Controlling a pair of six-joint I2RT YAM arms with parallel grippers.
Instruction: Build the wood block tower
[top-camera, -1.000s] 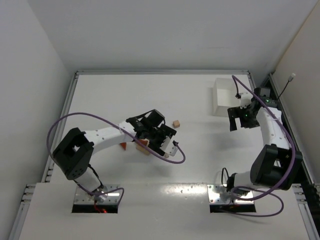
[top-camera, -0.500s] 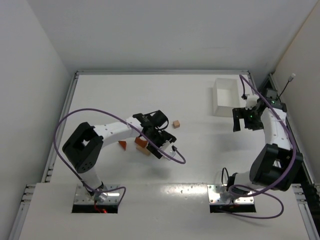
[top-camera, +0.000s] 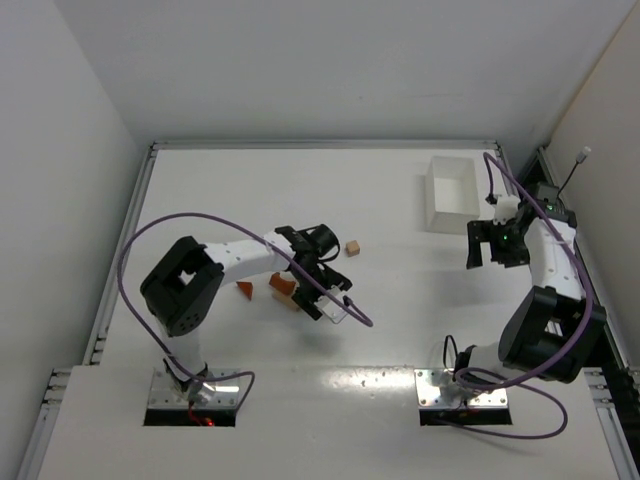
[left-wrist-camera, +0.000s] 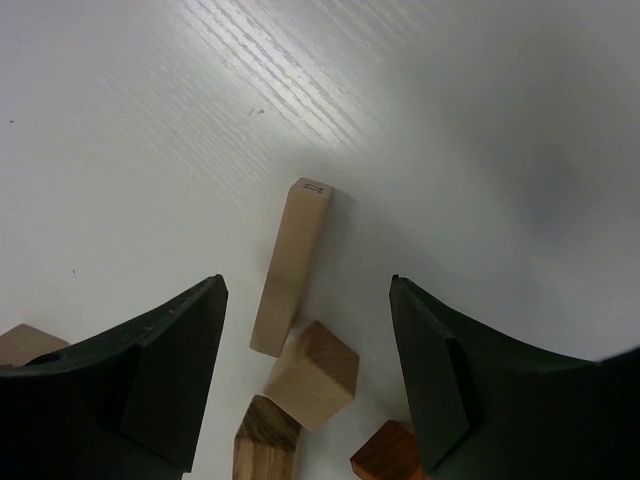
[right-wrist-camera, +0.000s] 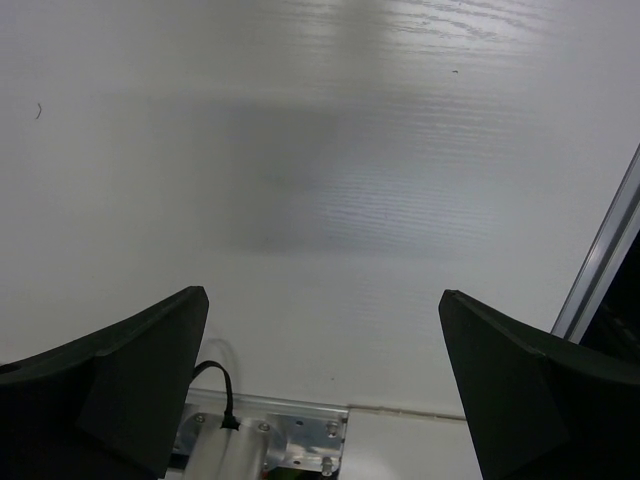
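White tray (top-camera: 445, 215) sits far from wooden blocks (left-wrist-camera: 290, 265); left gripper (left-wrist-camera: 307, 285) and right gripper (right-wrist-camera: 322, 293) agape.

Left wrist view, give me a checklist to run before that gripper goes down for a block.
1. Left gripper open: ok, the jaws stand apart.
2. Left gripper empty: ok, neither finger touches a block.
3. Pale bar between the fingers: ok, it lies flat in the gap.
4. Pale bar free of neighbours: not ok, the cube sits at its near end, touching or nearly so.
5. Right gripper out of the way: ok, open over bare table, beside the white tray.
6. Stacking begun: not ok, the blocks in view lie loose.
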